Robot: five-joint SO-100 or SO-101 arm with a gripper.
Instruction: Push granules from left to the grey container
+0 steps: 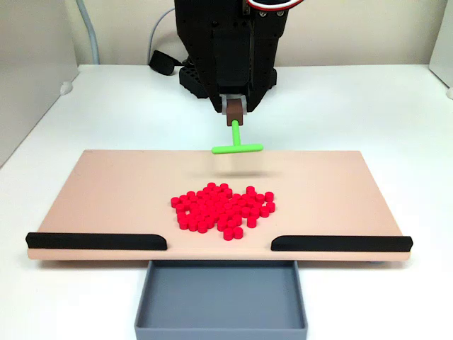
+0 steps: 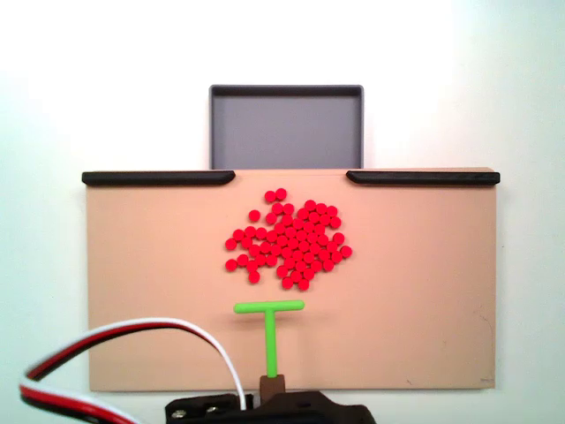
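The black two-finger gripper [image 1: 234,113] clamps a brown block carrying the bright green T-shaped plastic pusher [image 1: 237,146], its crossbar hanging above the far edge of the flat tan rectangular board [image 1: 106,191], casting a shadow there. In a fixed view from above, the crossbar [image 2: 269,307] sits just short of the bright red cylindrical granules [image 2: 290,242], clustered mid-board. Beyond the granules, two black edge strips [image 2: 159,177] leave a gap at the board's edge, where the shallow blue-grey plastic container [image 2: 286,128] sits empty. The arm reaches forward, tool pointing toward the board.
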